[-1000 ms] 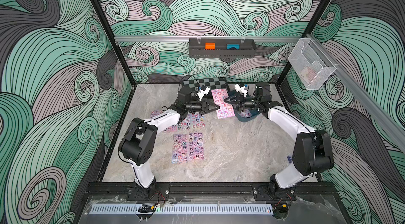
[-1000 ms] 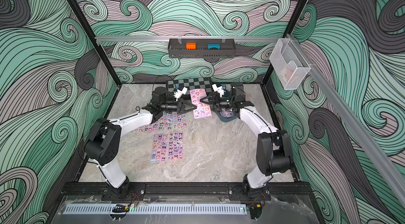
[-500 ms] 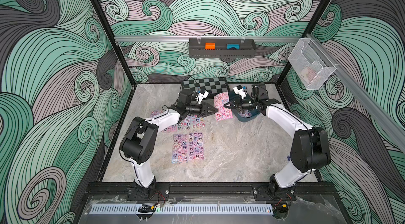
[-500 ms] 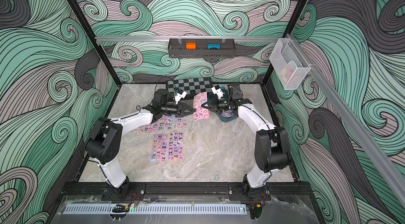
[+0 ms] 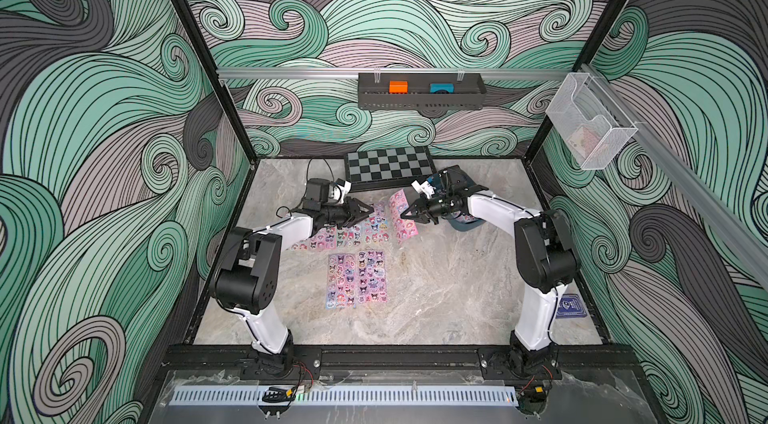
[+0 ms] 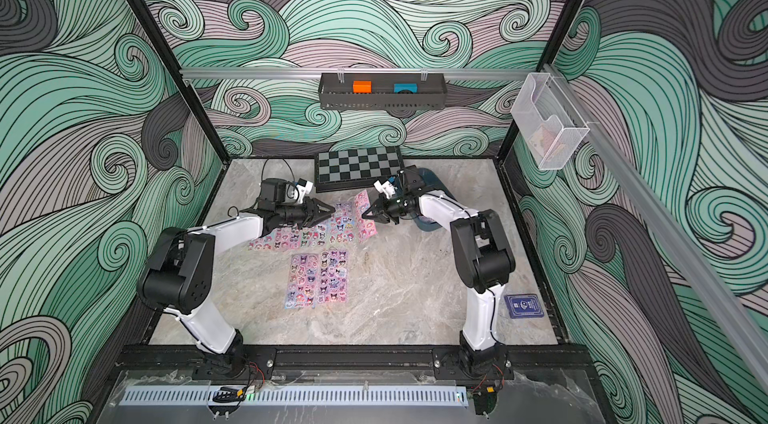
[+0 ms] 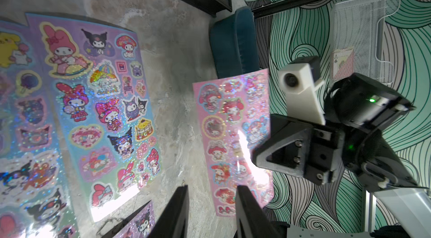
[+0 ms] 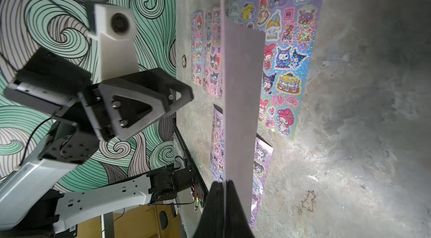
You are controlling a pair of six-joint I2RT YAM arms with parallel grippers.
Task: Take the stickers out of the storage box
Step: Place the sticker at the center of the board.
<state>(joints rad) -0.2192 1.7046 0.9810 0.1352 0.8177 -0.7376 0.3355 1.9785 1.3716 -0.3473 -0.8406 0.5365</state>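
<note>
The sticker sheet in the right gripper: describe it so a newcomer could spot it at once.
Find the chessboard at the back of the marble table; just in front of it the right gripper pinches one pink sticker sheet by its edge. Unlike the other sheets lying flat on the table, it is held up at a tilt.

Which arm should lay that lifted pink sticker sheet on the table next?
Right. The right hand is shut on the pink sticker sheet, holding it off the table; the left hand is open and empty beside it.
</note>
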